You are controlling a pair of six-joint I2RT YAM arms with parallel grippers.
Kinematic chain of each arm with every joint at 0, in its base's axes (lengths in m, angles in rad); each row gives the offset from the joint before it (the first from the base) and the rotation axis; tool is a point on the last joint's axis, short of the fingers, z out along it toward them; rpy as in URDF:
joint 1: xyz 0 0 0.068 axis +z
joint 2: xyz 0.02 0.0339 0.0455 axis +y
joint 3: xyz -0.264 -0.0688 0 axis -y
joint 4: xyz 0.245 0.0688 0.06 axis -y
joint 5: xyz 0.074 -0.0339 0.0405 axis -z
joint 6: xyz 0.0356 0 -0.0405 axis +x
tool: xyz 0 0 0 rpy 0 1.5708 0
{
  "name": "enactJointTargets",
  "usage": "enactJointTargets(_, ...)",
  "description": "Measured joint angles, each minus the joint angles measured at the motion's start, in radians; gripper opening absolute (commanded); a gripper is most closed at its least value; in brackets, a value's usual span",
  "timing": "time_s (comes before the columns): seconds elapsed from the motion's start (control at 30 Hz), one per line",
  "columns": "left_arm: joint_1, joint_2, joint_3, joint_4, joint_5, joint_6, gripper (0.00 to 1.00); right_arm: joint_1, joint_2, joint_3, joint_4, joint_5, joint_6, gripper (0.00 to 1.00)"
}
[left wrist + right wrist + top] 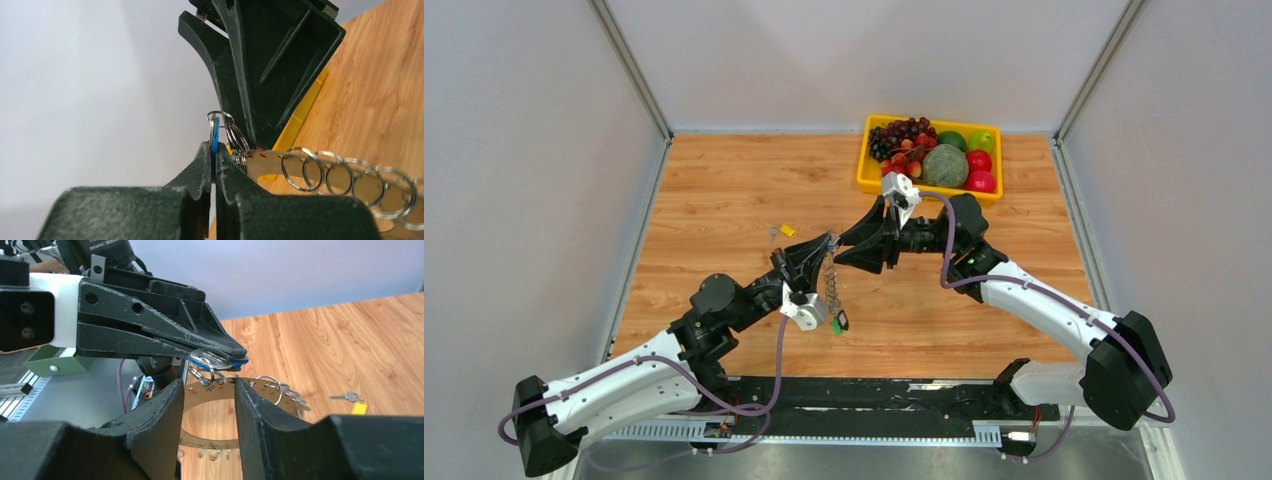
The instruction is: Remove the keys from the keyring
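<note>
Dangling brass-coloured keyring [831,283], silvery loops [345,175], blue key [214,142]

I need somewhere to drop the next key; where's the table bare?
Bare table lies far left, between its left edge and the yellow key, and right, between the fruit basket and the right arm. Crowded: the middle, where the left gripper, right gripper, keyring and loose keys cluster.
</note>
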Motion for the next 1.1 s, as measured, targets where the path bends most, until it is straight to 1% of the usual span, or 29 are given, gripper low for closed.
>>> enactJointTargets(0.1,0.0,-0.001,0.0,0.005,0.001,-0.004,0.0,0.003,-0.002,-0.006,0.04,-0.018,0.013,0.43)
enactJointTargets(0.2,0.0,-0.002,0.0,0.005,0.003,-0.005,0.0,0.004,-0.008,-0.021,0.068,-0.028,0.02,0.35)
enactJointTargets(0.3,0.0,-0.003,0.0,0.005,0.005,-0.006,0.0,0.004,-0.012,-0.027,0.078,-0.037,0.023,0.3)
enactJointTargets(0.43,0.0,-0.008,-0.001,0.005,0.009,-0.01,0.0,0.004,-0.012,-0.027,0.08,-0.051,0.028,0.19)
enactJointTargets(0.53,-0.001,-0.009,-0.003,0.005,0.015,-0.012,0.0,0.004,-0.012,-0.027,0.09,-0.055,0.034,0.14)
enactJointTargets(0.7,-0.002,-0.018,-0.007,0.005,0.018,-0.012,0.0,0.002,-0.011,-0.027,0.098,-0.055,0.041,0.0)
enactJointTargets(0.97,-0.002,-0.023,-0.014,0.007,0.001,-0.012,0.0,0.0,-0.011,-0.026,0.088,-0.047,0.04,0.0)
enactJointTargets(1.1,-0.003,-0.024,-0.038,0.049,-0.027,-0.011,0.0,0.0,-0.008,-0.011,0.053,-0.039,0.041,0.0)
